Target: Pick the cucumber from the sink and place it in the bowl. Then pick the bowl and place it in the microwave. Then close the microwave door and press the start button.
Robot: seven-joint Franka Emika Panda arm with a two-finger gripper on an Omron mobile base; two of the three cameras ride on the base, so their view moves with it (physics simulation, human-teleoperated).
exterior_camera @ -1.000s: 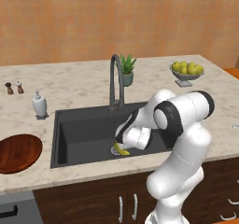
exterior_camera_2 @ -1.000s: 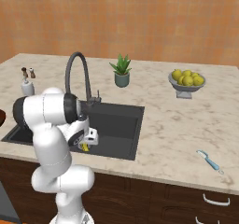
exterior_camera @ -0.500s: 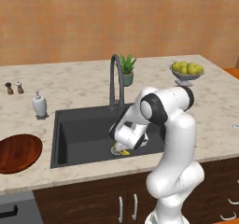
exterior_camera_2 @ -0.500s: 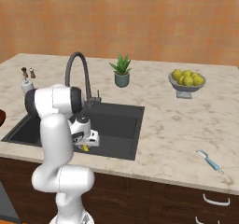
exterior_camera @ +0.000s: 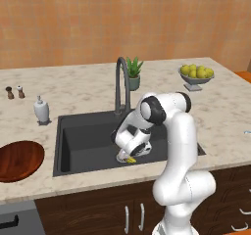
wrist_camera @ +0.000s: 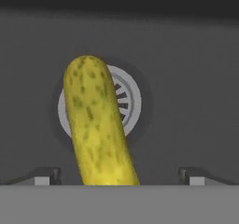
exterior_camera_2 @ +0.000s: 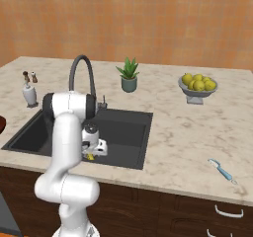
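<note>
step in hand: the first one, picking the cucumber (wrist_camera: 98,125) out of the sink (exterior_camera: 83,136); i judge the task is at its very beginning, nothing is placed yet.
end effector: the end effector (exterior_camera: 128,155) is low inside the sink, just above the cucumber; its jaws stand wide apart and hold nothing. in the hand view the two fingertips (wrist_camera: 41,177) are at both sides of the cucumber, with free space between each tip and the skin.
cucumber: it lies on the dark sink floor, over the round metal drain (wrist_camera: 126,104), with its length running away from the hand; a small yellow part shows under the hand in the base views (exterior_camera_2: 90,157).
next move: i think the hand needs to go a little lower so the tips are beside the body of the cucumber, then close across its narrow width and lift straight up, clear of the faucet (exterior_camera: 120,84).
risk: the skin looks smooth and round, so it may roll or slip if the grip is off centre.
bowl: the brown wooden bowl (exterior_camera: 18,159) waits on the desk (exterior_camera: 220,106) left of the sink, well apart from the hand.
surface: light marble desk with dark wooden cabinets (exterior_camera_2: 197,216) under it.
room: an orange wall, a small potted plant (exterior_camera_2: 129,75) behind the sink, a grey bowl of round fruits (exterior_camera_2: 197,85), a soap bottle (exterior_camera: 41,109), and a small blue tool (exterior_camera_2: 221,170) near the desk edge.
</note>
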